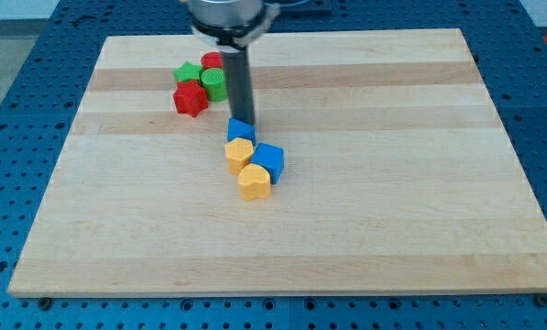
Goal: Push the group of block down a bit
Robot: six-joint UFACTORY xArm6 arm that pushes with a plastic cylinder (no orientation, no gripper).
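Observation:
A tight group of blocks lies near the board's middle: a blue block point(241, 130) at its top, a yellow block point(239, 153) under it, a blue cube point(268, 159) to the right, and a yellow heart-shaped block point(254, 181) at the bottom. My tip point(251, 123) is at the top right edge of the upper blue block, touching or nearly touching it. The dark rod rises from there toward the view's top.
A second cluster sits at the upper left: a green star-like block point(189, 72), a red block point(212, 61) partly behind the green cylinder, a green cylinder point(214, 84) and a red star-like block point(191, 99). The wooden board point(392, 183) lies on a blue perforated table.

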